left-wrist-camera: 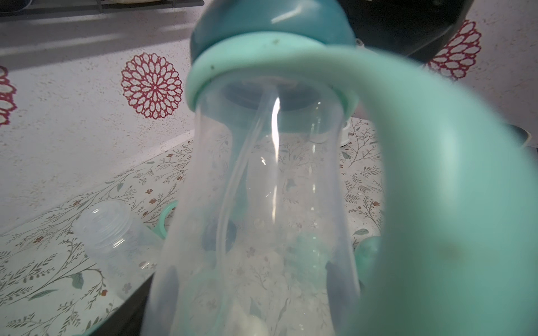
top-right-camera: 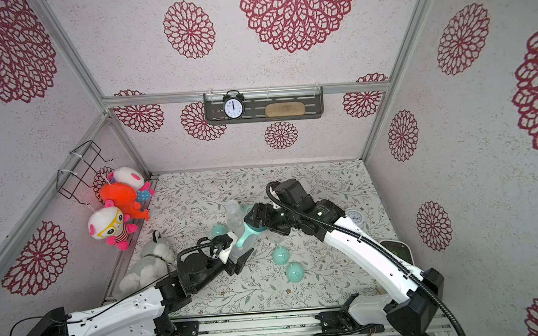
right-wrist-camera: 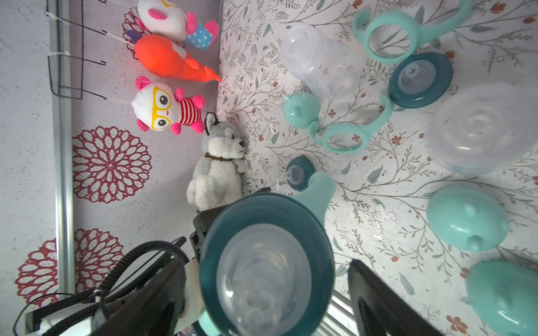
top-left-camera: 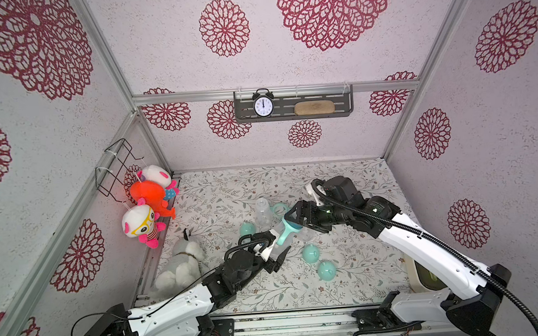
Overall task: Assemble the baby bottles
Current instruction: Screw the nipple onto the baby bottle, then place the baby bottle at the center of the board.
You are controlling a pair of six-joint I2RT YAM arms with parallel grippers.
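Mint handle (left-wrist-camera: 436,203), blurred and closest to the lens, sweeps across the right of the left wrist view. It belongs to the held bottle (left-wrist-camera: 262,203), whose clear body runs up the centre to a dark teal collar (left-wrist-camera: 270,23) at the top edge.

Seen from the right wrist, that same collar and its clear nipple (right-wrist-camera: 262,291) sit at bottom centre, end-on to the lens. The right gripper (right-wrist-camera: 263,270) has its jaws apart, one on each side of the collar, with a sliver of table (right-wrist-camera: 378,189) showing between the collar and the right-hand jaw. Two dome caps (right-wrist-camera: 467,218) lie at the right edge.

In both top views the left gripper (top-left-camera: 276,251) is clamped on the bottle's lower body at centre frame. The bottle's long axis tilts up and to the right, straight into the right gripper (top-left-camera: 298,224). The dome caps (top-left-camera: 311,253) lie just below and right of it, nearer the right arm (top-left-camera: 403,237), which looks the likelier one to fetch a cap if the collar is already tight.

No brand or label is legible. The alarm clock (top-left-camera: 263,106) on the shelf (top-left-camera: 343,103) has numerals too small to read.
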